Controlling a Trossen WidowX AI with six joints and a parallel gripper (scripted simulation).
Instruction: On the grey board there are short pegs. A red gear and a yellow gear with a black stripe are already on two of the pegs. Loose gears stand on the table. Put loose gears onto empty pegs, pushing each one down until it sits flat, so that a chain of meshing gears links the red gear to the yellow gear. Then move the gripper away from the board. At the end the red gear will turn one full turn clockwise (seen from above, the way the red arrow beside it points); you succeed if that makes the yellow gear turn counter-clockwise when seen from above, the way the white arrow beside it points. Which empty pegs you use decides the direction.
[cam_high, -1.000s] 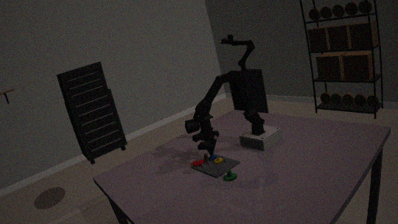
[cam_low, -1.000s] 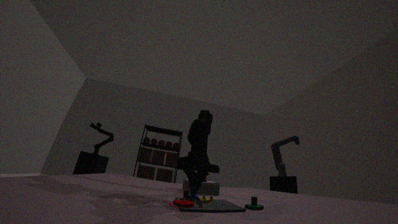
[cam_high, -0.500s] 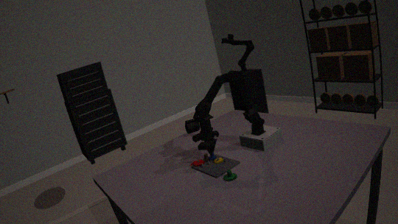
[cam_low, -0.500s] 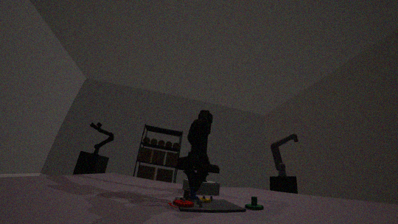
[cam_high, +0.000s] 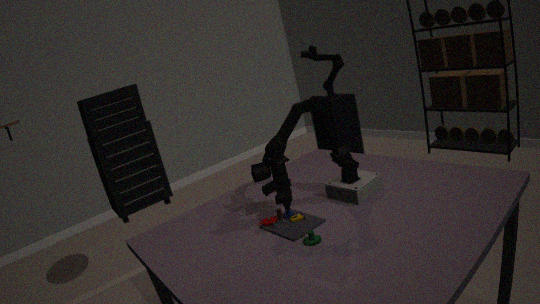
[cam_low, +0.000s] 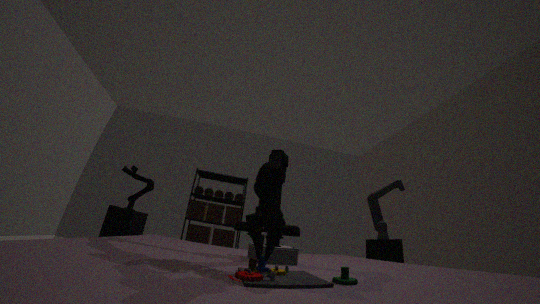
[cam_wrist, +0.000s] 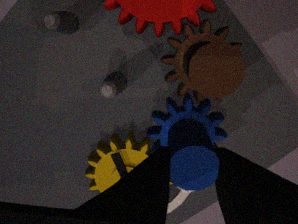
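Observation:
My gripper (cam_high: 288, 206) (cam_low: 264, 259) (cam_wrist: 190, 156) is shut on the knob of the blue gear (cam_low: 262, 266) (cam_wrist: 187, 114), low over the grey board (cam_high: 300, 233) (cam_low: 295, 281) (cam_wrist: 50, 125). Whether it sits flat is hidden. The brown gear (cam_high: 279, 214) (cam_wrist: 217, 70) stands on the board between the red gear (cam_high: 267, 221) (cam_low: 248, 276) (cam_wrist: 160, 10) and the blue one. The yellow gear (cam_high: 298, 218) (cam_low: 279, 271) (cam_wrist: 107, 172), with a black stripe, is beside the blue gear in the wrist view, partly behind a finger. Two empty pegs show there, one nearer (cam_wrist: 107, 90), one farther (cam_wrist: 51, 21).
A loose green gear (cam_high: 312, 240) (cam_low: 345, 281) with an upright knob stands on the table (cam_high: 400, 215) beside the board. Part of the white arrow (cam_wrist: 180, 200) shows between the fingers. The arm's pale base block (cam_high: 342, 193) is farther back.

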